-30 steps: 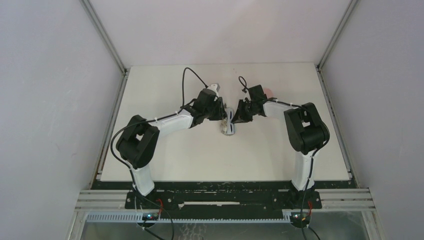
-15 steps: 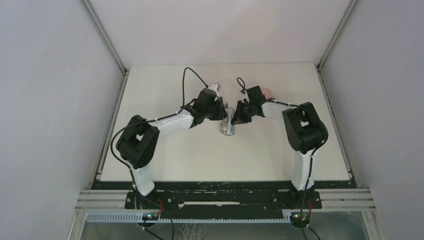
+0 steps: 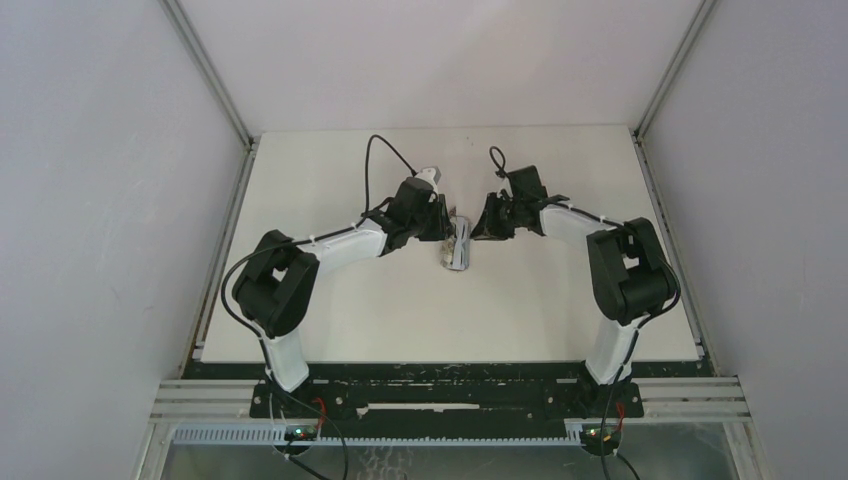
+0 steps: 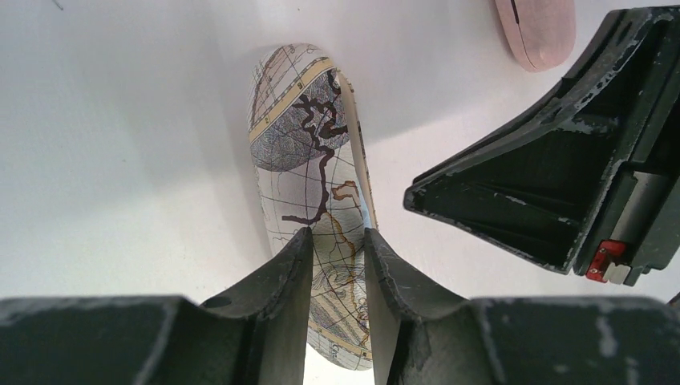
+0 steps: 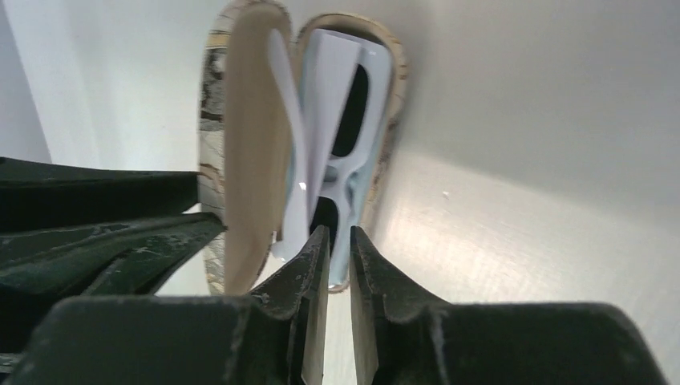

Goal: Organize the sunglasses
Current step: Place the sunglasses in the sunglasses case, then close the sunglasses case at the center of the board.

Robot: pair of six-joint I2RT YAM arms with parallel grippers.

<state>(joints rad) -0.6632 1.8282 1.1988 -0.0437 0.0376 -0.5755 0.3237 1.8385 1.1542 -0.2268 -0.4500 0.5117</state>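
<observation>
An open map-printed case lies mid-table between both grippers. In the right wrist view the white-framed sunglasses lie in its base with a light-blue cloth under them, and the lid stands upright. My right gripper is nearly shut with nothing between its fingers, just short of the case's near end. My left gripper is slightly open, with its fingertips against the lid's printed outside. The black-framed sunglasses are out of view.
A pink oval case lies beyond the map case, behind my right gripper; the top view hides it behind the right arm. The enclosure walls stand at the table's left, right and far edges.
The right arm has swung outward, its elbow further right and its wrist slightly back from the case, now covering the pink case in the top view. The left arm has not moved.
</observation>
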